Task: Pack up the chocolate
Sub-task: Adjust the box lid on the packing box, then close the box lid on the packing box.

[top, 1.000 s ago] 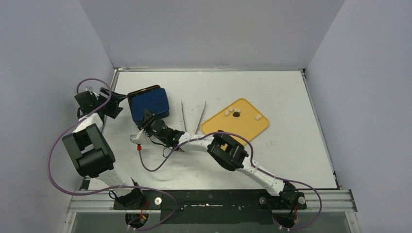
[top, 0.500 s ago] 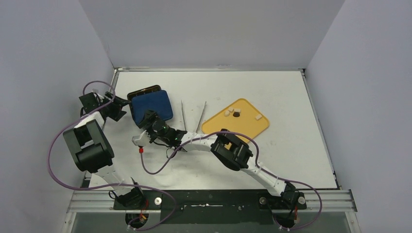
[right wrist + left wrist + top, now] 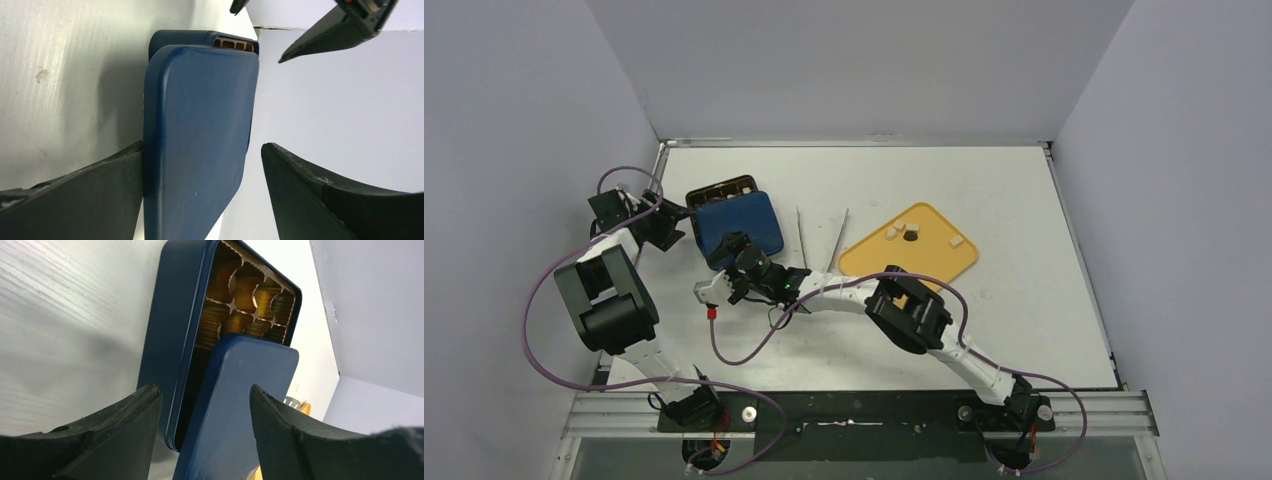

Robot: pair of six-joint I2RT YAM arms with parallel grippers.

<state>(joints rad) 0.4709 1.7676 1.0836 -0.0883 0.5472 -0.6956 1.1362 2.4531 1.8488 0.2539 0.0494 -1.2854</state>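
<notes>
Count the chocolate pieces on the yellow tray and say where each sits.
5. Three cream pieces lie together near the yellow tray's far edge, a dark piece beside them, another cream piece apart to the right. The right arm covers the near corner; more may hide.

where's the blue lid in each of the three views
Top external: the blue lid sits left of centre, askew over the near part of the tin.
Left wrist: the lid is at lower centre, slanting across the open tin.
Right wrist: the lid fills the middle, its broad face showing.
Shared landmark: the tin's brown compartments showing past the lid's far edge.
</notes>
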